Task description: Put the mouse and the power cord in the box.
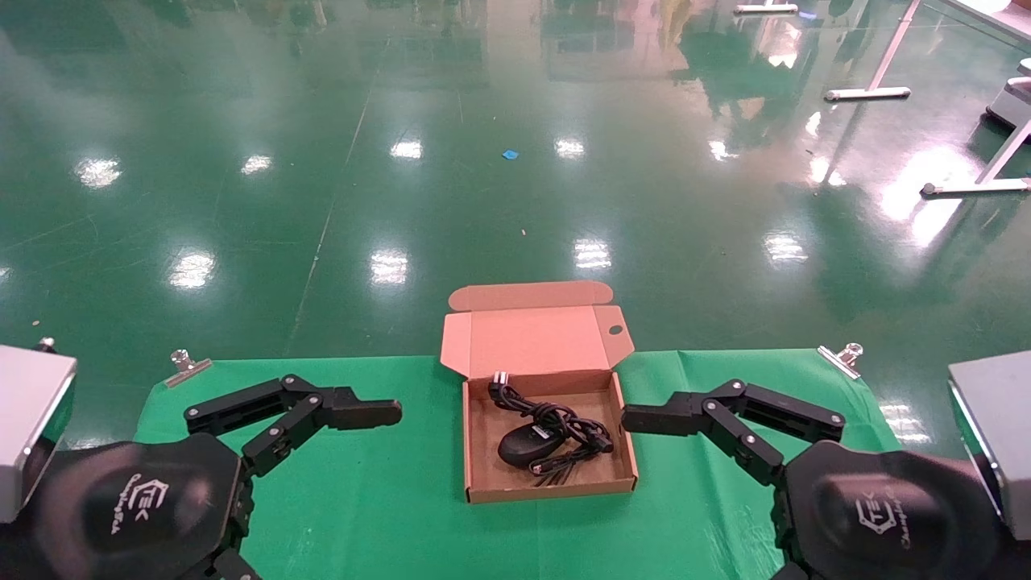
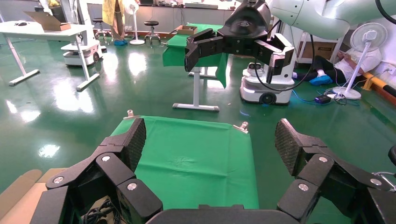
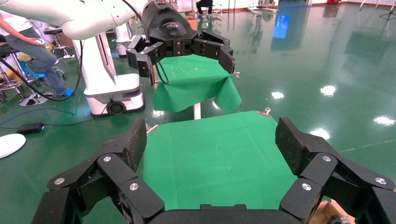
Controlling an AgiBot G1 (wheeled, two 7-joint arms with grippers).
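Note:
The box [image 1: 478,451] lies open mid-table, its lid [image 1: 532,338] folded back on the far side. Inside it rests the black mouse [image 1: 522,445], with the coiled power cord [image 1: 564,423] draped over and behind it, silver prongs at the box's far-left corner. My left gripper [image 2: 211,140] hovers open to the box's left, one of its fingers [image 1: 354,413] pointing at the box. My right gripper [image 3: 211,140] hovers open to the box's right, a finger [image 1: 660,419] close to the box's wall. Both hold nothing. A box corner [image 2: 18,198] shows in the left wrist view.
A green cloth [image 1: 362,515] covers the table, held by metal clips [image 1: 187,364] [image 1: 842,356] at its far corners. Beyond the far edge is a glossy green floor. The grey blocks [image 1: 24,419] [image 1: 995,427] at the left and right edges of the head view are parts of my arms.

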